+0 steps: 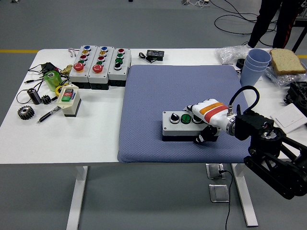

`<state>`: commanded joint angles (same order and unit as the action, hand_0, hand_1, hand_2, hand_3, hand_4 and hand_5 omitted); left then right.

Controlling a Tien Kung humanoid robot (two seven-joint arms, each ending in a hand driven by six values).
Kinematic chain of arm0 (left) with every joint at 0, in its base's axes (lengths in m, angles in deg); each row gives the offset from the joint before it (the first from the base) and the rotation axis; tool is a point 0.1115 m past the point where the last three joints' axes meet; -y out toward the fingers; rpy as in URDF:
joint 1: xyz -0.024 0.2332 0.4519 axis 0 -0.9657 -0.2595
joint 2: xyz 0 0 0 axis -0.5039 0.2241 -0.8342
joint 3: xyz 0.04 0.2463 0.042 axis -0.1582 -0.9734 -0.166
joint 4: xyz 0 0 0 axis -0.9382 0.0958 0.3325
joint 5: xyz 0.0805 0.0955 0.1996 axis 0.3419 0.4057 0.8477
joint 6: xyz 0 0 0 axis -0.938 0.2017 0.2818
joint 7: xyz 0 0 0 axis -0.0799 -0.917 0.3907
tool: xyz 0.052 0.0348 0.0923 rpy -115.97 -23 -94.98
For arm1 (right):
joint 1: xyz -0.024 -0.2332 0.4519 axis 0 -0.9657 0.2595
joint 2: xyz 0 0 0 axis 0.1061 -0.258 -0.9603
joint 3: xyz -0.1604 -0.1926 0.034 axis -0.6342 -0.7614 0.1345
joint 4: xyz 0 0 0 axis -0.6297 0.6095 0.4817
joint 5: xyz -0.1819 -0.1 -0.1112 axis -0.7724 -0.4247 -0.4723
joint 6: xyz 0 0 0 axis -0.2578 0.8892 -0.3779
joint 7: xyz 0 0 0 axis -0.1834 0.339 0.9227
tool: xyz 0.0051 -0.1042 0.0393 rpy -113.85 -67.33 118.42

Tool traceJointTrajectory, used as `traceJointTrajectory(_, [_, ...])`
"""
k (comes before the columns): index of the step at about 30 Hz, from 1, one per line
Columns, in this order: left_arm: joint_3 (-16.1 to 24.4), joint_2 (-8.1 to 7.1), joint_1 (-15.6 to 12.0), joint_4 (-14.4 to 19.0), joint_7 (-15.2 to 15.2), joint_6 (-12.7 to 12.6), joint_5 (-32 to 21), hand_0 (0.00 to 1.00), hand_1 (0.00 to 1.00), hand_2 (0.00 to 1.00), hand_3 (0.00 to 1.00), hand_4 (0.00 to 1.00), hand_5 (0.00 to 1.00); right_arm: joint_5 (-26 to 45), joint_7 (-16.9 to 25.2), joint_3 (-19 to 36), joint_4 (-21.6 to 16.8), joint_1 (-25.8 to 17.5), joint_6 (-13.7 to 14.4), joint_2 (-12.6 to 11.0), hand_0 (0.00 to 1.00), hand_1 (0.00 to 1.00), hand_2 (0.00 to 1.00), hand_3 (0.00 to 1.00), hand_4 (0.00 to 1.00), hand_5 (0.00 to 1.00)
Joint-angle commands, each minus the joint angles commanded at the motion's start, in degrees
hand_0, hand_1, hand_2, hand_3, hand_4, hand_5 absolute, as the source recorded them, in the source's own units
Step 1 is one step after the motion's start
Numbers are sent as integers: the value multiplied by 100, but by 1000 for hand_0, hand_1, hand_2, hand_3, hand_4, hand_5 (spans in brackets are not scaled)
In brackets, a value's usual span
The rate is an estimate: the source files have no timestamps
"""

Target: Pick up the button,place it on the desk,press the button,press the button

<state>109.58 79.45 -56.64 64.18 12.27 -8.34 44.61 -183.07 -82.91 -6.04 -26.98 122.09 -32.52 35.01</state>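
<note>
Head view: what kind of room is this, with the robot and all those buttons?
Probably a robot lab or workshop. A white table holds button boxes and gears, cables trail over a grey floor, and the robot's right hand grips a button box on a blue mat.

five button boxes (183, 124), two gears (25, 112)

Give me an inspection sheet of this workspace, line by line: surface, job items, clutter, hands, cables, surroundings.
Surface: white table with a blue mat on its right half.
Job's things: grey button box on the mat's near part, green button in its middle.
Clutter: three button boxes, gears, pen, blue cups, bread.
Hands: right hand grips the button box's right end; left hand not in view.
Cables: black cable loops over the right wrist; wires on the floor.
Surroundings: a person's legs at top right.
</note>
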Motion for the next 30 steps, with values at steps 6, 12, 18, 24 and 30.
traceJointTrajectory(6, [-1,0,2,0,3,1,5,638,676,696,615,353,656,39,-43,20,-24,-4,-18,16,881,700,805,873,938,191])
traceJointTrajectory(12, [-20,0,-2,0,2,3,-10,638,676,695,613,353,655,92,-79,24,-72,-31,-49,7,883,723,826,885,949,207])
traceJointTrajectory(18, [-15,0,0,0,4,4,2,638,676,695,611,353,657,183,-144,117,-225,-97,-44,54,953,820,907,962,964,225])
traceJointTrajectory(24, [-49,0,4,0,-6,8,-35,638,676,695,612,353,656,317,-192,223,-502,-163,-25,23,990,887,959,998,971,228])
traceJointTrajectory(30, [-71,0,7,0,-8,9,-42,638,676,695,614,353,657,392,-219,328,-928,-286,143,23,997,900,969,998,973,230])
